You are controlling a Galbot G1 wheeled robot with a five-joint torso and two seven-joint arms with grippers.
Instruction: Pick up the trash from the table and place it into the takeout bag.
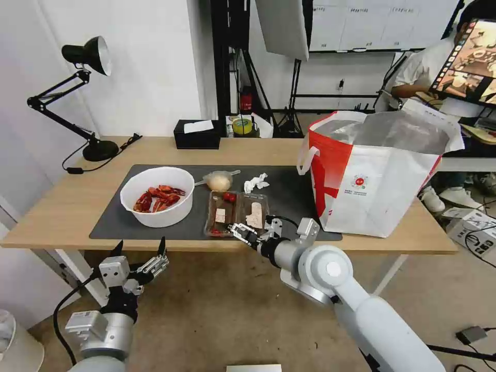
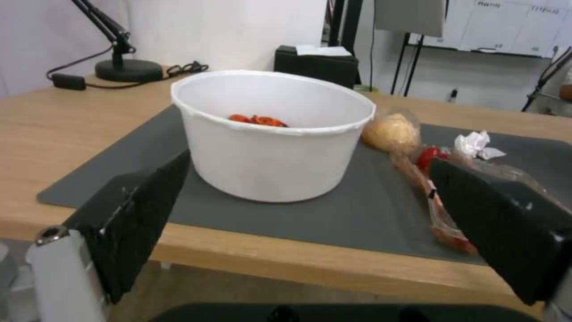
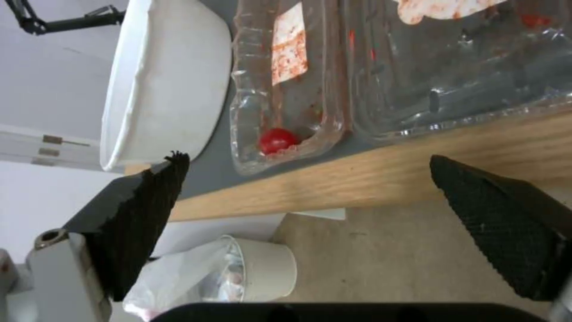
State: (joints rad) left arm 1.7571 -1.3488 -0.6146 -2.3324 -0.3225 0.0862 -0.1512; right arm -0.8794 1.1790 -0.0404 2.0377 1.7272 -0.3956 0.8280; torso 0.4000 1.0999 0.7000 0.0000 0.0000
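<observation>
I am bringing my released right claw point(image 1: 251, 233) to the clear tray point(image 1: 236, 213) at the desk point(image 1: 62, 206) edge; gripping its near rim squarely should avoid spilling scraps.

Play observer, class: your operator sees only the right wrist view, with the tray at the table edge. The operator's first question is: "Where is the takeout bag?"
Observer: The takeout bag stands open on the right end of the table, partly on the mat.
Operator: And the other arm?
Observer: The left gripper hangs open below the table edge, in front of the bowl.
Operator: Any trash behind the tray?
Observer: Yes, a tissue and a clear pouch lie behind the tray.
</observation>
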